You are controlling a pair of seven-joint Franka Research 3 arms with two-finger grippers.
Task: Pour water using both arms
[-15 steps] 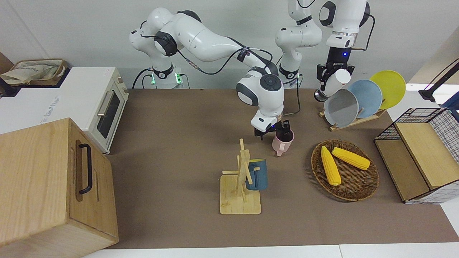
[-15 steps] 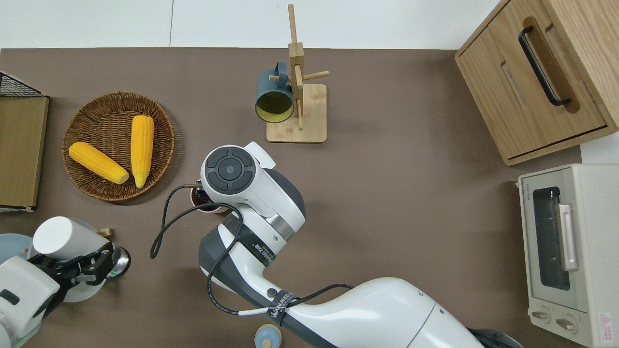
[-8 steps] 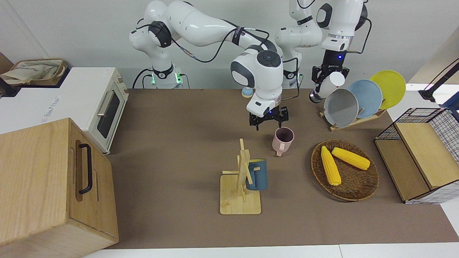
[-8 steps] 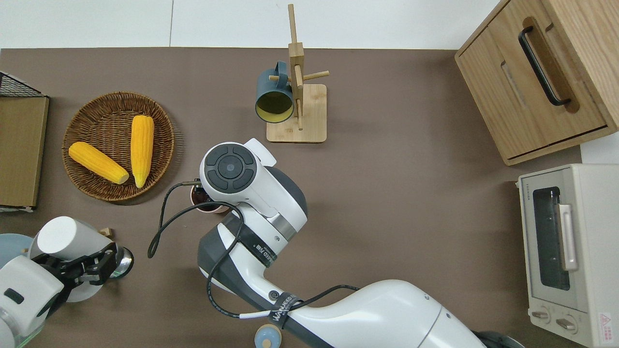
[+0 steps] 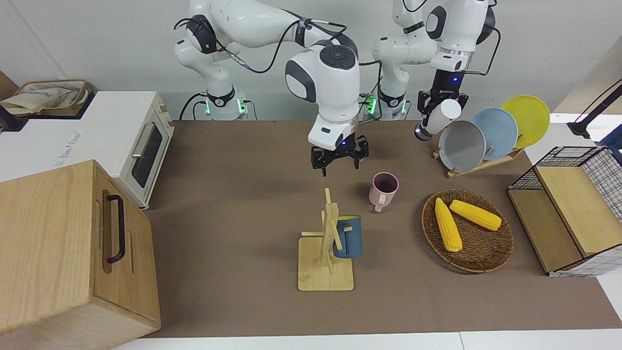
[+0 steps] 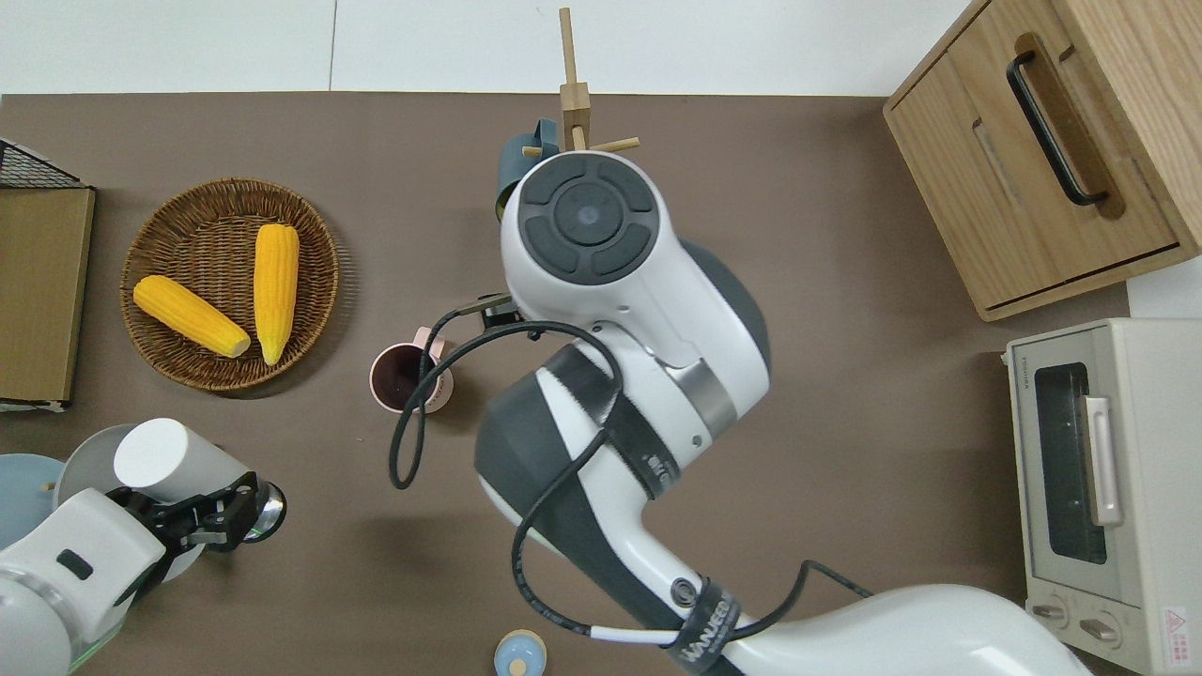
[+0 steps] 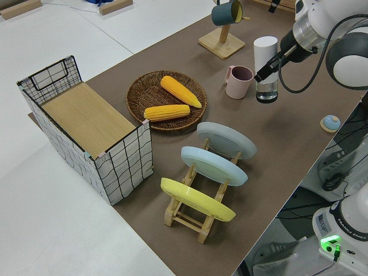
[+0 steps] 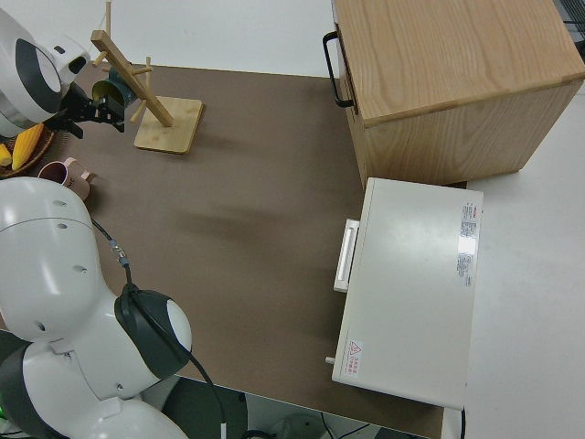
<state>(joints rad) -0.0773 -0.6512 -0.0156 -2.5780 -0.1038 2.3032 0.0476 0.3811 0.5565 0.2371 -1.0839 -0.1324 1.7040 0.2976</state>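
A pink mug stands upright on the brown table, free of both arms; it also shows in the overhead view. My right gripper hangs open and empty above the table beside the mug, toward the right arm's end. The right wrist hides it from overhead. My left gripper is shut on a white bottle with a silver base, tilted in the air. The bottle is over the table next to the plate rack.
A wooden mug tree carries a blue mug. A wicker basket holds two corn cobs. A rack of three plates, a wire crate, a toaster oven and a wooden cabinet ring the table.
My right gripper rose and swung toward the right arm's end. The left gripper carried the bottle slightly toward the table's middle.
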